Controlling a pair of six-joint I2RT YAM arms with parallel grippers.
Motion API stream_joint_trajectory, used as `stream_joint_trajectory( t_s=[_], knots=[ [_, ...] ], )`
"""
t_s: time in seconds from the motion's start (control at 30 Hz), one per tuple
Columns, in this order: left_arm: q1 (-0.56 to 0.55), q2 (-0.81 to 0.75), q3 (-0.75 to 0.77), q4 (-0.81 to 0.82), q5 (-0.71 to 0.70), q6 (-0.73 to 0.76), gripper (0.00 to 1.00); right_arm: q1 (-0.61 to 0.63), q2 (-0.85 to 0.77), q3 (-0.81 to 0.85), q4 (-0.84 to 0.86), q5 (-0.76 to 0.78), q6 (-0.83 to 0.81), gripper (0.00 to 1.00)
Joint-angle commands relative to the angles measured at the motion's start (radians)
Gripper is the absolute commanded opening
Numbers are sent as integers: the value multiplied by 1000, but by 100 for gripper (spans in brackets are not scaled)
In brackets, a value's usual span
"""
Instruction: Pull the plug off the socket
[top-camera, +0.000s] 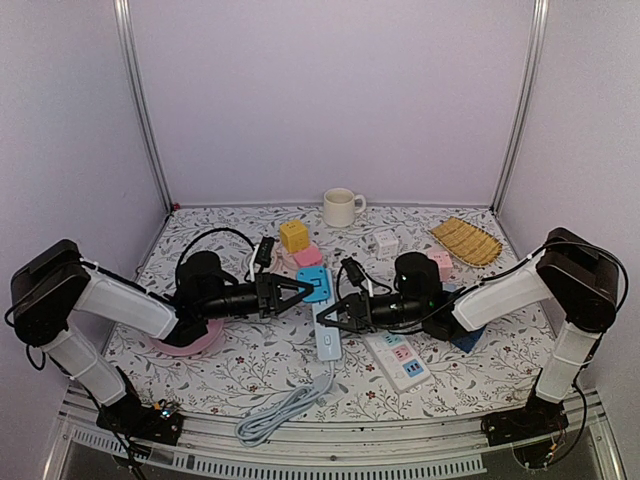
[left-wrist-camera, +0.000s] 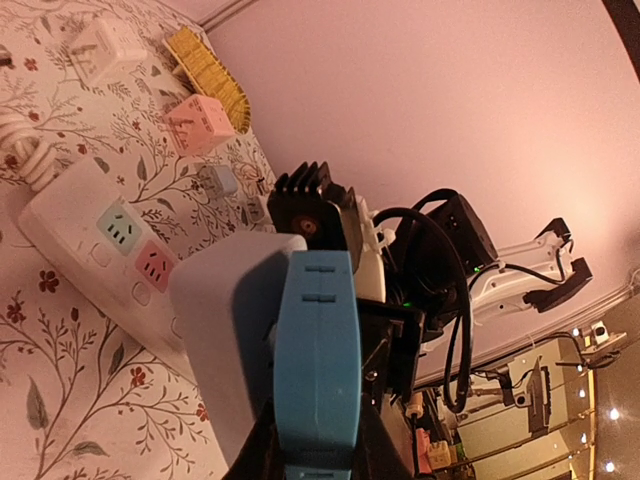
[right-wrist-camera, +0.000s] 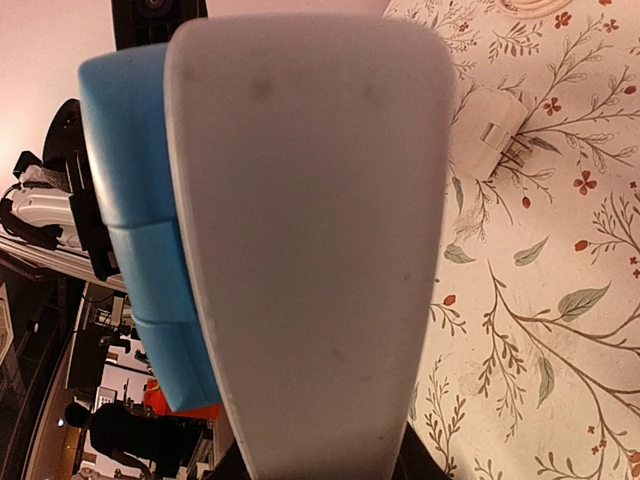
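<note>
A blue plug (top-camera: 315, 284) sits against the far end of a white socket strip (top-camera: 327, 336) in the middle of the table. My left gripper (top-camera: 302, 291) comes in from the left and is shut on the blue plug (left-wrist-camera: 316, 350), with its dark fingers on either side. The strip's pale body (left-wrist-camera: 225, 330) lies right beside the plug. My right gripper (top-camera: 327, 318) reaches in from the right and is shut on the white socket strip (right-wrist-camera: 310, 260), which fills the right wrist view. The blue plug (right-wrist-camera: 140, 250) shows at its left. The strip's cable (top-camera: 275, 415) trails toward the near edge.
A second white power strip (top-camera: 400, 360) lies beside the right arm. Behind stand a cream mug (top-camera: 341, 207), a yellow cube (top-camera: 294, 235), a pink cube (top-camera: 308, 256), a white adapter (top-camera: 384, 243), a pink adapter (top-camera: 441, 263) and a yellow woven tray. A pink plate (top-camera: 185, 342) sits under the left arm.
</note>
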Motion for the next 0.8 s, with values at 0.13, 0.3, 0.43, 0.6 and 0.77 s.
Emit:
stream_joint_trajectory(
  t_s=[0.13,0.3,0.43,0.6,0.77],
  knots=[
    [-67,-77,0,147,105,37,0,-28,47,49,-119,101,45,7],
    [-69,-89,1,135,116,46,0,-40,54,74,-152,113,27,7],
    [-73,-91,6,124,131,52,0,-50,66,94,-172,115,17,7],
    [-82,-106,4,116,145,67,0,-68,74,108,-186,113,9,7],
    [-88,-112,6,110,165,72,0,-74,74,121,-205,121,-4,7]
  ],
)
